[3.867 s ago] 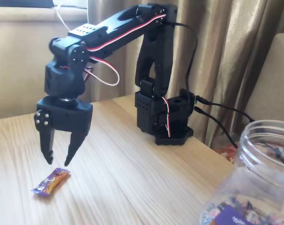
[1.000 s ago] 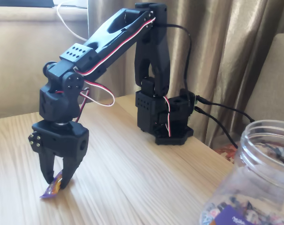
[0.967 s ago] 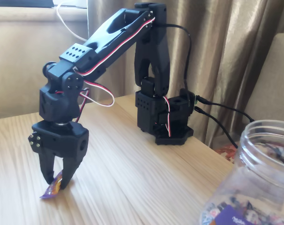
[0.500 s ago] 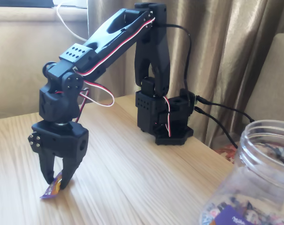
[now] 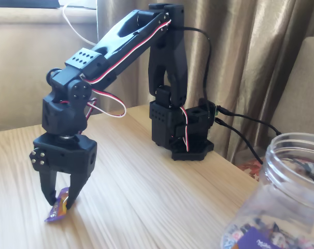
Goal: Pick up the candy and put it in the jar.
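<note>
Candy: small oblong sweet in a shiny purple wrapper with an orange-gold middle band; stands nearly upright between the two black fingers, its lower purple twisted end splayed at or just above the wood; whether that end touches the surface cannot be told. Hand: black, two-fingered, pointing straight down at the lower left of the fixed view, fingers drawn in and clamped on the candy's middle, one finger on each side. Arm: black plastic, several joints, red, white and black wires looped along it, reaching forward and down from a base that sits at the far edge of the tabletop. Tabletop: pale wood with lengthwise grain, sunlit. Jar: large, clear plastic, wide open mouth with ribbed thread, at the lower right and well apart from the candy; purple label low on its wall and mixed colourful sweets visible through it, blurred by nearness. Curtain: brownish, pleated, hanging behind the arm. Cables: black, running from the base toward the right.
</note>
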Action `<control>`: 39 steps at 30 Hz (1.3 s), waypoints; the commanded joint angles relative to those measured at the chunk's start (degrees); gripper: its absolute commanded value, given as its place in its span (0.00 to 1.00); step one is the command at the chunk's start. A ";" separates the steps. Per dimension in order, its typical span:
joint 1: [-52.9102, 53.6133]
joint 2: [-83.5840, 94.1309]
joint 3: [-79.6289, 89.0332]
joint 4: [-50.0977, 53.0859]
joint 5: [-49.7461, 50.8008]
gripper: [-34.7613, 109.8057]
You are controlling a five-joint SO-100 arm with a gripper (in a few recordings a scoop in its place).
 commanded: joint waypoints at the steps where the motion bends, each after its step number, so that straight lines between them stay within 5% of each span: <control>1: 0.97 4.39 -5.62 3.78 -2.46 0.24; 22: 5.54 16.79 -30.41 23.82 -17.40 0.24; 33: -0.18 15.91 -56.25 45.35 -19.34 0.24; 39: -6.86 23.38 -55.55 45.26 -19.60 0.24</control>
